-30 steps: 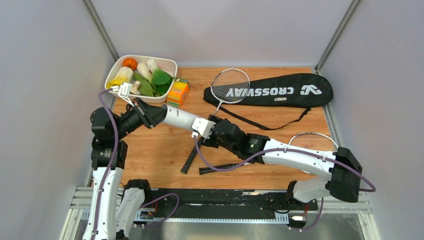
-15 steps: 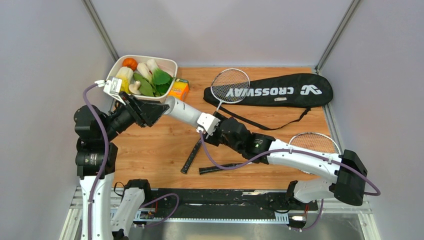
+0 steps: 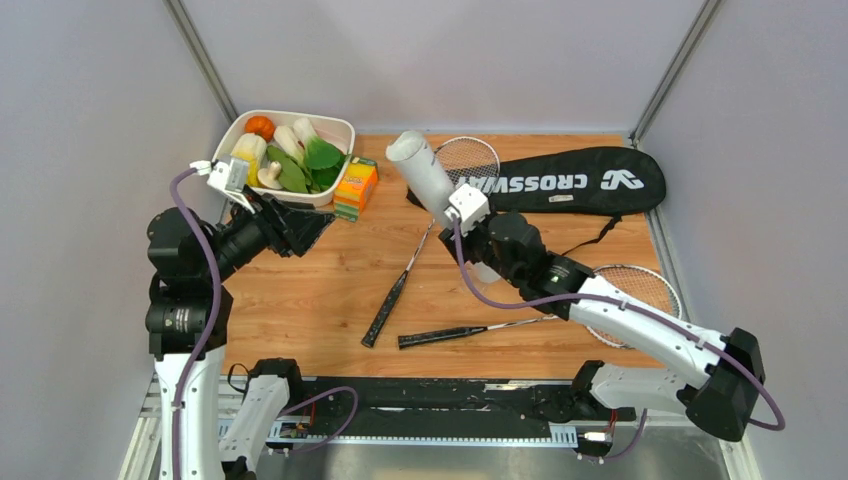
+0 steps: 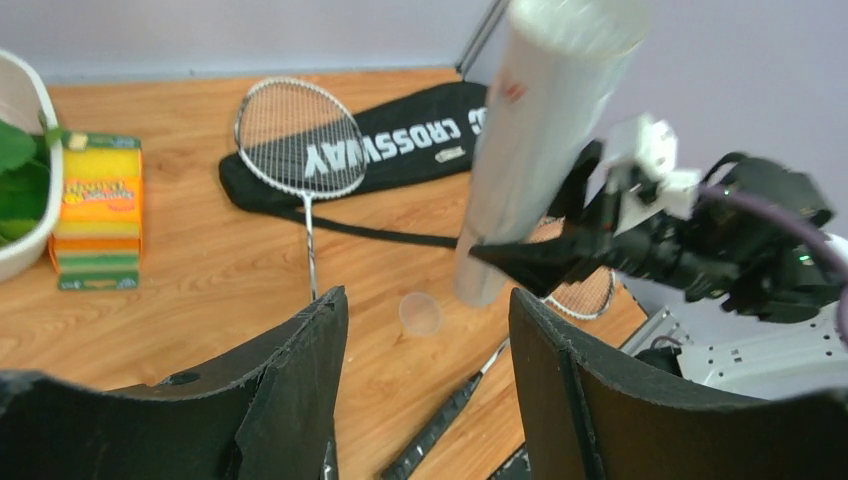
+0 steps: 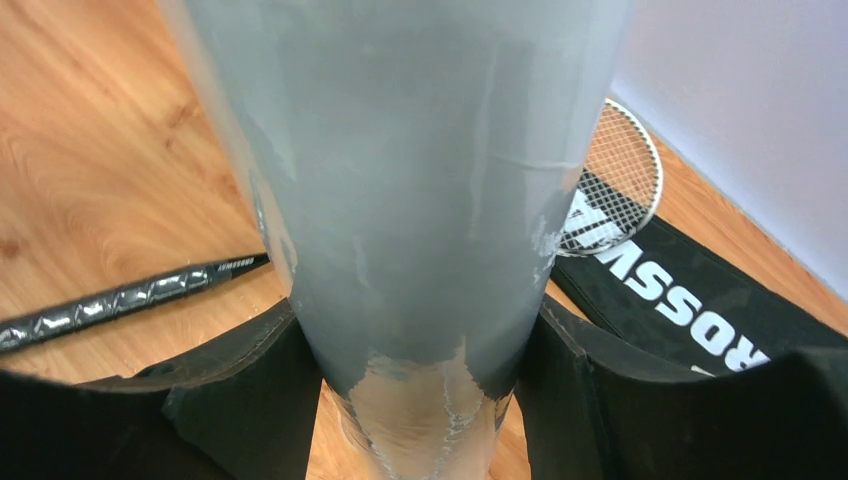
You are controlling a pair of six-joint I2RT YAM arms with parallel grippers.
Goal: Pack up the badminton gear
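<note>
Since a second ago the left hand has let go and drawn back toward the left edge, wide open and empty. The right hand, clamped on the long white tube, has raised it above the surface near the far edge. Closing the tube seems to be the step in hand. Next it must stay tilted up beside the CROSSWAY bag.

pale grey walls on three sides; wooden tabletop; even light.
</note>
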